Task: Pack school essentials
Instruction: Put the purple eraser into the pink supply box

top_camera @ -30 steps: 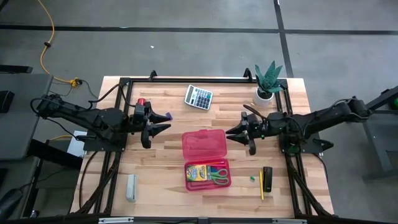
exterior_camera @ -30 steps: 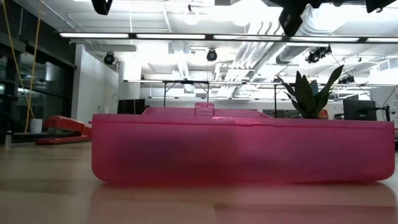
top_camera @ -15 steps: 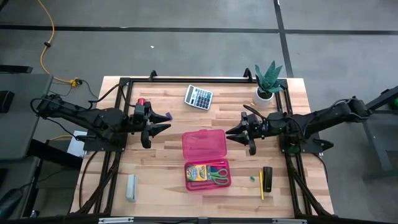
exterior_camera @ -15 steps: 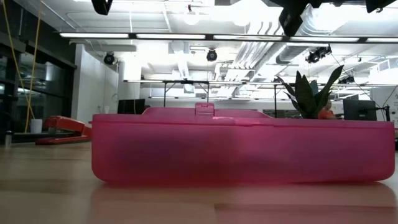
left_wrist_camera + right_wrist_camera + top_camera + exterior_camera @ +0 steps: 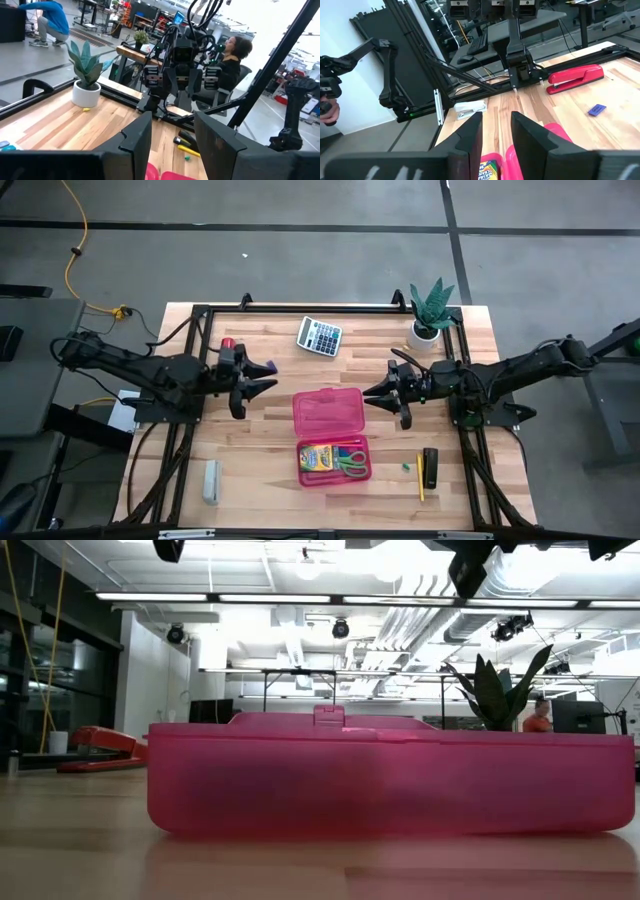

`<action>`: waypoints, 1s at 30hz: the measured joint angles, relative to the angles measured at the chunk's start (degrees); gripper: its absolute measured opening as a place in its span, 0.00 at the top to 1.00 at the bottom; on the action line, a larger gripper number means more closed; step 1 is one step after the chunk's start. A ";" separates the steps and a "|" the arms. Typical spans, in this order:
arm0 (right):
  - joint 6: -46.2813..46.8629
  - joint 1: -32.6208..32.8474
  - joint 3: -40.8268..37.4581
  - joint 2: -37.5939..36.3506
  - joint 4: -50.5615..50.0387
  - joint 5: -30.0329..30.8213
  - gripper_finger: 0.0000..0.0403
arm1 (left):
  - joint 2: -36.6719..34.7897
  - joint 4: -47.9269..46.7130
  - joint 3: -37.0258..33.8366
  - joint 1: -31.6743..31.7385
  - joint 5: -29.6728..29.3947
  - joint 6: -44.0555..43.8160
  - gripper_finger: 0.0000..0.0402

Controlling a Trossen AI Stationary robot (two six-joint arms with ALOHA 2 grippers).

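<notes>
The pink hinged case (image 5: 328,436) lies open at the table's middle. Its near half holds the yellow-green crayon box (image 5: 316,459) and the green-handled scissors (image 5: 351,461). A yellow pencil (image 5: 420,478) and a tiny green eraser (image 5: 407,467) lie on the wood to the right of the case, and a purple eraser (image 5: 270,366) lies to its far left. My left gripper (image 5: 254,388) hovers open to the left of the case lid. My right gripper (image 5: 370,395) hovers open to the right of the lid. Both point level across the table.
A calculator (image 5: 319,335) and a potted plant (image 5: 430,315) stand near the far edge. A red stapler (image 5: 575,77) lies by the left arm, a pale grey item (image 5: 211,481) lies near left, and a black object (image 5: 430,467) lies beside the pencil. Black frame rails run along both sides.
</notes>
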 joint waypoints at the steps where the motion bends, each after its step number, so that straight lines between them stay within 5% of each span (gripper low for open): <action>1: 0.00 0.01 0.00 0.00 0.00 0.00 0.77 | 0.30 0.04 0.00 0.00 -0.01 -0.01 0.66; 22: 0.00 -0.01 0.00 0.02 -0.02 0.00 0.77 | 3.54 0.23 0.02 4.06 -5.57 -3.27 0.64; 30: 0.15 0.00 0.02 0.02 -0.02 0.00 0.77 | 3.54 -17.21 0.02 12.80 -5.94 -14.79 0.48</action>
